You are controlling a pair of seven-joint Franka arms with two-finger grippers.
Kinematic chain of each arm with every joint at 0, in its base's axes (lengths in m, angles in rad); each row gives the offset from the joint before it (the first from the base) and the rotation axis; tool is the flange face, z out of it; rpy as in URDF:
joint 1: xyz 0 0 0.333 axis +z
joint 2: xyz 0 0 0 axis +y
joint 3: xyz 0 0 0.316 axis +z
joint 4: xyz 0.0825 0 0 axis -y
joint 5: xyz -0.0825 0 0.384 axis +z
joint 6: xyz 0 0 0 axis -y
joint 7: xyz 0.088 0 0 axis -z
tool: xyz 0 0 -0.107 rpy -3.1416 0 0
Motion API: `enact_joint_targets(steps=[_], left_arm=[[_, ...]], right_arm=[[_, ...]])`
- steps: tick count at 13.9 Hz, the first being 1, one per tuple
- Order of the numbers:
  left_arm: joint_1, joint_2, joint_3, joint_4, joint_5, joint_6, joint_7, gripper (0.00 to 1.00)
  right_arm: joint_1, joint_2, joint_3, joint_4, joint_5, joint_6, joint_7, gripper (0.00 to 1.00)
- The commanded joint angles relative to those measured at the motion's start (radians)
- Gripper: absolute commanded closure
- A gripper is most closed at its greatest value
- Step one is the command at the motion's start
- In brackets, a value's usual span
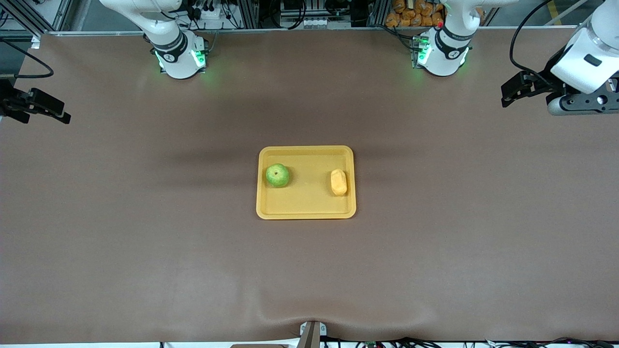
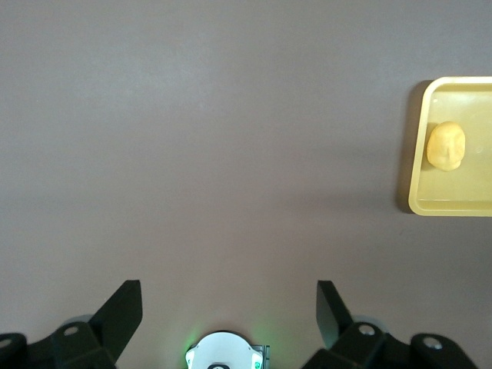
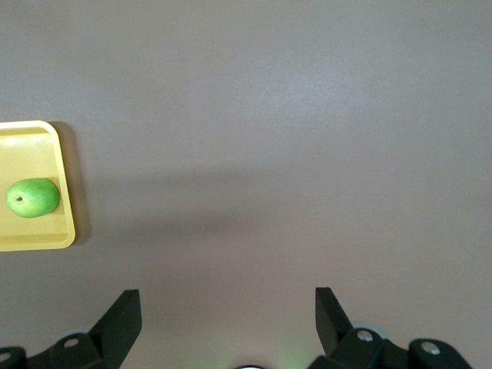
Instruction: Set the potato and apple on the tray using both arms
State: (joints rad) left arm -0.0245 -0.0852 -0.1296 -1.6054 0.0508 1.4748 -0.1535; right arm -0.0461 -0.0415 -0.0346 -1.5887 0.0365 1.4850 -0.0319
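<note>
You have bare table (image 1: pixel 145 241) all around the tray (image 1: pixel 305 210) | on the tray, only apple (image 1: pixel 277 175) and potato (image 1: pixel 338 182) obstruct, well apart.

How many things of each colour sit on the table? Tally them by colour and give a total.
Green: 1, the apple
Yellow-orange: 2, the potato and the tray holding both
Total: 3

Apple (image 3: pixel 32 197) on tray (image 3: pixel 65 184); right gripper (image 3: pixel 227 307) spread wide, empty.
</note>
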Motion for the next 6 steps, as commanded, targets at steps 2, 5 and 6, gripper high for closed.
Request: enact_joint_targets(steps=[2, 5, 6], left_arm=[[0.001, -0.005, 0.004, 0.016, -0.016, -0.025, -0.005, 0.00], [0.002, -0.002, 0.004, 0.016, -0.014, -0.027, -0.026, 0.00], [0.001, -0.004, 0.004, 0.016, -0.009, -0.030, -0.031, 0.00]], right_arm=[[0.008, 0.014, -0.005, 0.027, 0.016, -0.017, 0.004, 0.00], [0.008, 0.014, -0.005, 0.027, 0.016, -0.017, 0.004, 0.00], [0.008, 0.014, -0.005, 0.027, 0.016, -0.017, 0.003, 0.00]])
